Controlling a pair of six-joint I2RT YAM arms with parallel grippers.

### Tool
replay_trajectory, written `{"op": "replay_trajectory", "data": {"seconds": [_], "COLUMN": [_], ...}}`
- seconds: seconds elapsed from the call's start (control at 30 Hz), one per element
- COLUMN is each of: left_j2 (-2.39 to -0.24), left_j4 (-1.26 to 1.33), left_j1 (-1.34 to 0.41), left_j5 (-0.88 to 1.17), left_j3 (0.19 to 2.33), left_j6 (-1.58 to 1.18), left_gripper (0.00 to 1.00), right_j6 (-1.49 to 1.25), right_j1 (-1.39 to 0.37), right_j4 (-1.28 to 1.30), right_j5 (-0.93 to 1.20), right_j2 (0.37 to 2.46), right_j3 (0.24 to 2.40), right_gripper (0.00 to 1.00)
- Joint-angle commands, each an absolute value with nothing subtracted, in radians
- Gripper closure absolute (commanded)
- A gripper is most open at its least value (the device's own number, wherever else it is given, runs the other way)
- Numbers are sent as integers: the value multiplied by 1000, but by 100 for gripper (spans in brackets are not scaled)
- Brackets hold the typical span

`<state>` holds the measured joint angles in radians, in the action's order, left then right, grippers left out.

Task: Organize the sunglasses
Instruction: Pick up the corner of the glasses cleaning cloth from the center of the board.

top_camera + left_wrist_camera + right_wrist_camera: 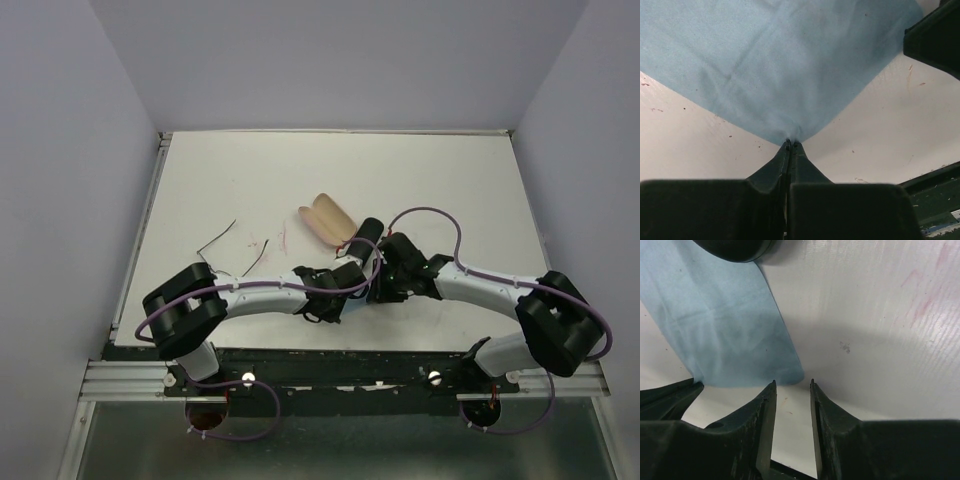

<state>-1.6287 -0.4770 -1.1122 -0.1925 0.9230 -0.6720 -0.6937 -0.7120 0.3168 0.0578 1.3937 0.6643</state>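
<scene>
— How are your arms lying?

— I am reaching both inward over the tabletop. My left arm is stretching low from the near left toward the middle. My right arm is angling in from the near right, mirroring it. The two wrists are meeting almost nose to nose, a little nearer to me than the centre.

— And the left claw?

— My left claw is pinching a corner of the light-blue cloth. Its fingers are pressed together on the fabric, which is fanning out ahead of the tips.

— The right one?

— My right claw is hovering low with its fingers spread a narrow gap apart and nothing between them. A corner of the cloth is lying just ahead of its left fingertip, not touching it. A black case is showing at the top of that view, overlapping the far part of the cloth.

— Where are the sunglasses?

— They are lying on the table beyond my left forearm. From above, a pale peach oblong thing with two lobes is lying just beyond my wrists, beside the black case. It is not the pair but an opened case.
</scene>
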Motion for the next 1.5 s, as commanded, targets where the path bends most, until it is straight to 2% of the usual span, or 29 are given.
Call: {"op": "replay_trajectory", "data": {"seconds": [0.0, 0.23, 0.4, 0.47, 0.57, 0.6, 0.7, 1.13, 1.47], "left_j2": [-1623, -1609, -1585, -1579, -1566, -1557, -1534, -1496, -1451], "left_j4": [-500, -462, -439, -431, -404, -390, -364, -408, -457], "left_j1": [-1121, -1124, -1123, -1124, -1126, -1129, -1149, -1207, -1204], "left_j5": [-181, -153, -143, -137, -109, -80, -29, -43, -176], "left_j3": [890, 868, 845, 839, 827, 821, 804, 808, 816], "left_j6": [-683, -701, -726, -732, -729, -729, -729, -772, -813], "left_gripper": [99, 100, 100, 100, 100, 100, 100, 100, 100], "right_j6": [-673, -684, -693, -695, -677, -672, -666, -657, -693], "right_j1": [-707, -707, -707, -707, -709, -709, -709, -709, -709], "right_j4": [298, 328, 376, 383, 390, 394, 432, 526, 430], "right_j5": [98, 66, 12, 17, 70, 86, 120, 206, 183], "right_j2": [1460, 1526, 1531, 1526, 1513, 1506, 1483, 1404, 1427], "right_j3": [681, 721, 742, 747, 752, 752, 750, 719, 758], "right_gripper": [60, 66, 75, 82, 98, 99, 99, 99, 99]}}
